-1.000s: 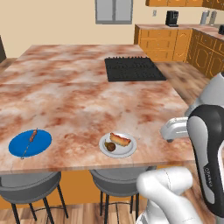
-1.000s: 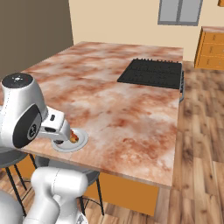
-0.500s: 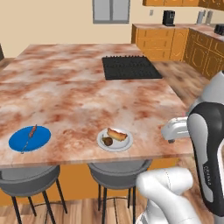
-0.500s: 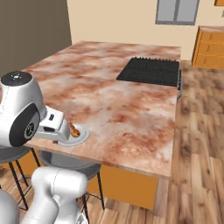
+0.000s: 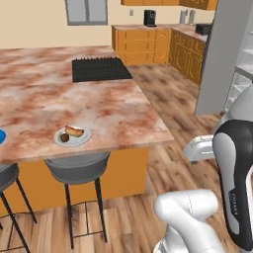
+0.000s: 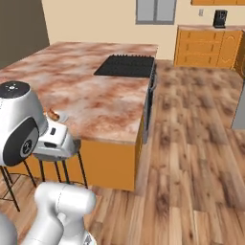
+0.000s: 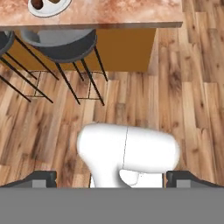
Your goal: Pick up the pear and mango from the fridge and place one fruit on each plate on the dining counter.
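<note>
At the far left edge of the left base view, a sliver of the blue plate (image 5: pixel 1 136) sits on the marbled counter (image 5: pixel 99 108). Just right of it, near the counter's front edge, the pale plate (image 5: pixel 72 137) carries a hot dog in a bun and a small dark brown piece of food, the two close together on that one plate. A grey stool (image 5: pixel 76 167) stands tucked under the edge below it. Further back on the counter lies the black cooktop (image 5: pixel 100 69). Well to the right, across the wooden floor (image 5: pixel 173 104), the grey fridge door (image 5: pixel 221 57) stands open, pale shelves showing behind it. In the hand view the pincer (image 7: pixel 111 179) points down at the floor, its jaws spread wide with nothing between them.
</note>
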Robot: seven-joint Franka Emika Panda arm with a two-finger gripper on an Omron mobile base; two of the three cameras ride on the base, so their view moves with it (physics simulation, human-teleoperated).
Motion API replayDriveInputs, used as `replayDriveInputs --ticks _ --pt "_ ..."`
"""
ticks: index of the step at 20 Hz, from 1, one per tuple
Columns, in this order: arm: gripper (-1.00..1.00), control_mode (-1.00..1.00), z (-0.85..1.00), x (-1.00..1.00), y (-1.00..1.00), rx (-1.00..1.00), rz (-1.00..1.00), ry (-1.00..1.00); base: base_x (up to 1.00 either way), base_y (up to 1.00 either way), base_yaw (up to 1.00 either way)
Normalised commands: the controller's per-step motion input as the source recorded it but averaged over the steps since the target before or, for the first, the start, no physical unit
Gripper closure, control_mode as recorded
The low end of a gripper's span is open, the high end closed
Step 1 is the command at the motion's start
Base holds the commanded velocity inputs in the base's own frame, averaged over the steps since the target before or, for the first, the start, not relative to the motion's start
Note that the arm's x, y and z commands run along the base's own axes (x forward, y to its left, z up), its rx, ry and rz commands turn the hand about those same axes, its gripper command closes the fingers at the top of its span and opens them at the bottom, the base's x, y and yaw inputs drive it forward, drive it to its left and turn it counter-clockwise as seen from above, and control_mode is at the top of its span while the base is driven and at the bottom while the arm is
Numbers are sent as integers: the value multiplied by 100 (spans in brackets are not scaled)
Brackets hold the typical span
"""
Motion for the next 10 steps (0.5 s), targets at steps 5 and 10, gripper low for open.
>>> replayDriveInputs --ticks 5,10 --pt "-100 100 0 0 0 0 0 0 -7 -100 -29" --pt "-100 100 0 0 0 0 0 0 26 -100 -29"
